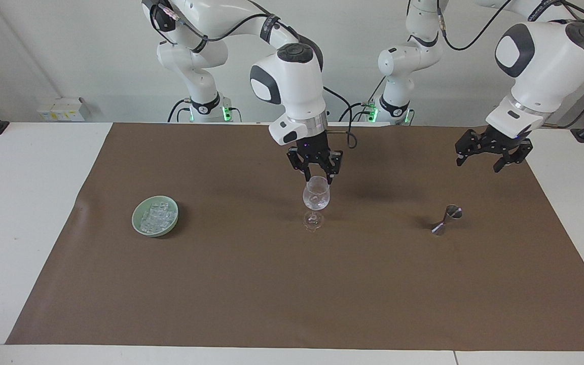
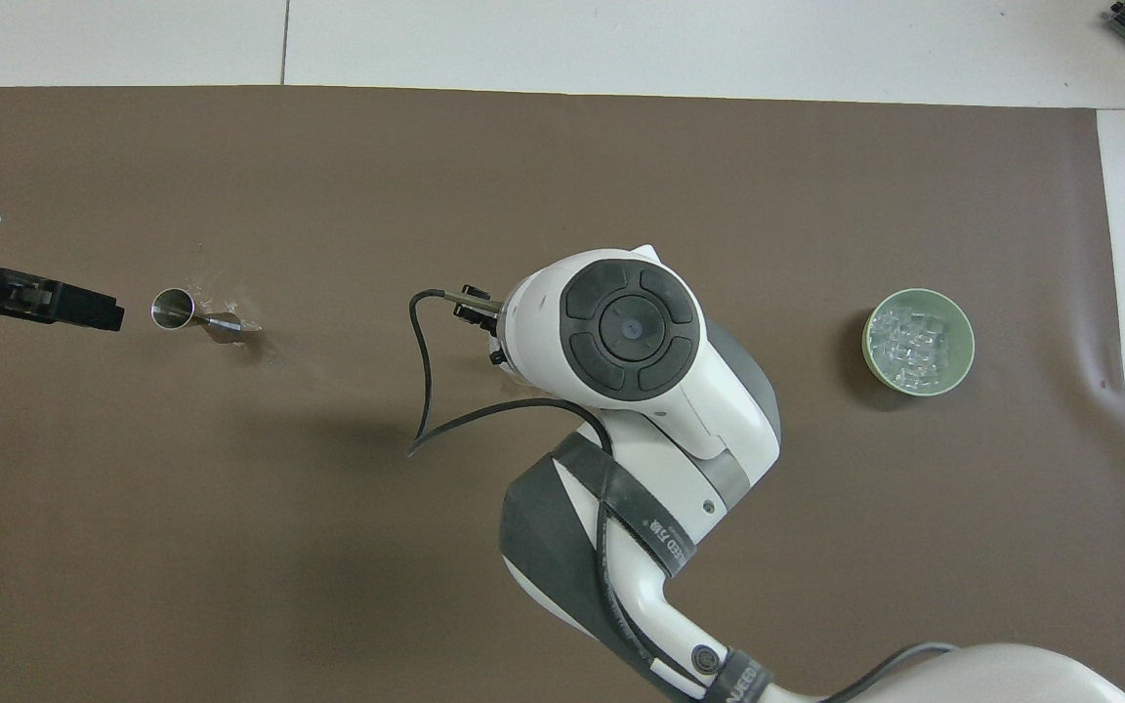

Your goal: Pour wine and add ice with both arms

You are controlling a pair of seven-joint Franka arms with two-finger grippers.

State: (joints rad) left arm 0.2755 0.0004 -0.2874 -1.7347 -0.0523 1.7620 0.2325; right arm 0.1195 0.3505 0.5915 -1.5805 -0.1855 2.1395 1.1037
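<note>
Facing view: right claw (image 1: 315, 175) hangs directly over the wine glass (image 1: 316, 198) at mid-mat, fingers parted, nothing in them. Left claw (image 1: 489, 158) waits spread wide and empty, in the air above the brown mat (image 1: 292, 284) at its own end. Jigger (image 1: 446, 219) stands on the mat below it. Ice (image 1: 156, 217) heaped in green bowl (image 1: 138, 226) toward the right arm's end of the tabletop (image 1: 23, 203).

Overhead view: right arm's wrist hides glass and claw. Left claw (image 2: 64, 305) beside jigger (image 2: 193, 316). Ice (image 2: 912, 344) in bowl (image 2: 963, 363).
</note>
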